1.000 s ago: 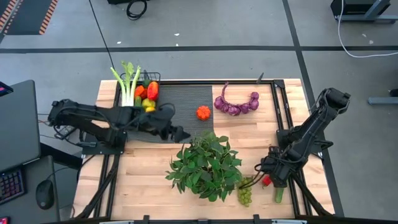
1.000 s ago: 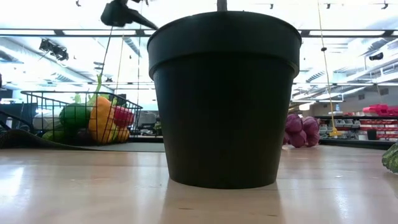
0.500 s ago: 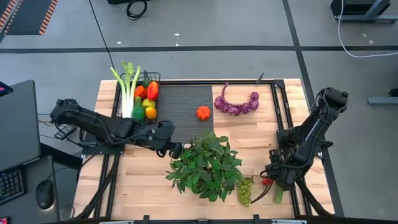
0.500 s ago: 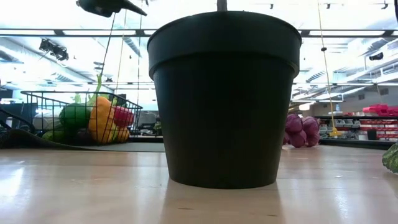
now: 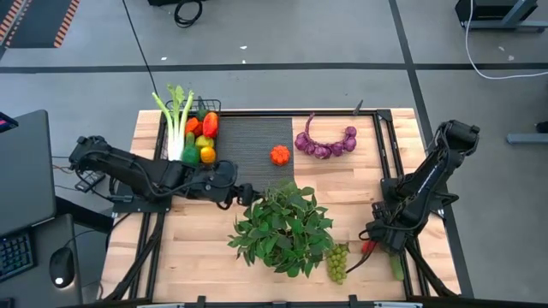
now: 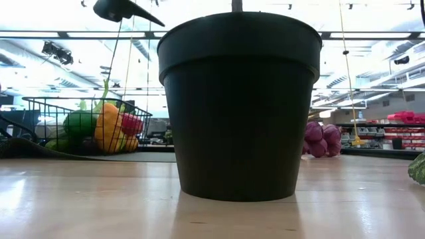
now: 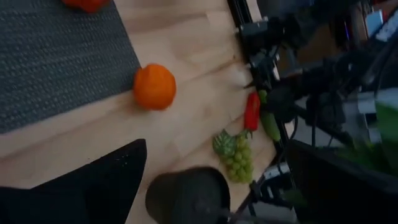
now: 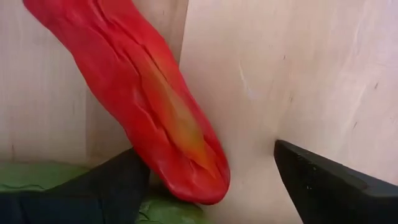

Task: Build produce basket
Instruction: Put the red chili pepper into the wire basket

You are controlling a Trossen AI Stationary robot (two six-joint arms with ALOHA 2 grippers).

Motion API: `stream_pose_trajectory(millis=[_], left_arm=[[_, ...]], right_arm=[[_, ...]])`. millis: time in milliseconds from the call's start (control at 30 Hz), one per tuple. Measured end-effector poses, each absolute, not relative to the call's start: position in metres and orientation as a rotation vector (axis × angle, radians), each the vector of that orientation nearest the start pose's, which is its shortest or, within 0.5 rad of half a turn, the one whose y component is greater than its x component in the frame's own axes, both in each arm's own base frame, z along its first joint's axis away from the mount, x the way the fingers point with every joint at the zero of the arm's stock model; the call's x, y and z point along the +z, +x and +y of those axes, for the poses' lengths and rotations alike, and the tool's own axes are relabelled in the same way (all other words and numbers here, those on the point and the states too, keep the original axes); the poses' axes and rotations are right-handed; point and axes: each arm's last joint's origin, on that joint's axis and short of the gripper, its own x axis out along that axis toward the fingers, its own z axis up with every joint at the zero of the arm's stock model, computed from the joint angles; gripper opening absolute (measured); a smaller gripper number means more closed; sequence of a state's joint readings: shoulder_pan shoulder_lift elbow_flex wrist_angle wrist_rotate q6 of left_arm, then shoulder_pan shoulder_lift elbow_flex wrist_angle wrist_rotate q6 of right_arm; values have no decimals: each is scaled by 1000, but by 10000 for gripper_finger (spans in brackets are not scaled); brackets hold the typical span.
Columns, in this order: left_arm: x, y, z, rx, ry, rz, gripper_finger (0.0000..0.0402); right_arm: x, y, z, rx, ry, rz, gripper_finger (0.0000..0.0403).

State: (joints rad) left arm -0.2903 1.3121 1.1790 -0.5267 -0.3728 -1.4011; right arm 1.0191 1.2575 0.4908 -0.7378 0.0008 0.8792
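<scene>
The black wire basket stands at the mat's far left corner, holding peppers and other produce, with celery sticking up out of it. An orange lies on the mat and a purple bulb string beside it. Green grapes, a red pepper and a cucumber lie near the front right. My right gripper points down, open, its fingers either side of the pepper's end. My left gripper hovers open above the mat's near edge. My right gripper comes at the red pepper from above. One finger stands right against the pepper's rounded end, but I cannot tell whether it touches. The other finger is clear of it. The pepper lies flat on the table.
A big leafy plant in a black pot stands at the middle front, between the two arms. The dark ribbed mat covers the far middle. The cucumber lies right beside the pepper, under one finger.
My right gripper has sunk toward the red pepper and shifted a little toward the table's right edge, still open. My left gripper has swung a little toward the near edge, closer to the plant, and has rolled, still open.
</scene>
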Motion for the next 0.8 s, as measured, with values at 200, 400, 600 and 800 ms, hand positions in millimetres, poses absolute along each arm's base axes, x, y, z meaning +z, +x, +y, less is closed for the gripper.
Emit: stream_pose_trajectory(millis=[200, 400, 600, 800], left_arm=[[328, 272, -59, 523, -1147, 425, 389], [329, 273, -57, 520, -1159, 408, 389], [332, 275, -58, 486, -1125, 394, 389], [336, 278, -54, 447, -1064, 361, 389]], right_arm=[[131, 86, 139, 76, -11, 1502, 289], [131, 86, 138, 60, -8, 1499, 205], [132, 84, 138, 81, 16, 1540, 120], [146, 88, 138, 75, 73, 1513, 54]])
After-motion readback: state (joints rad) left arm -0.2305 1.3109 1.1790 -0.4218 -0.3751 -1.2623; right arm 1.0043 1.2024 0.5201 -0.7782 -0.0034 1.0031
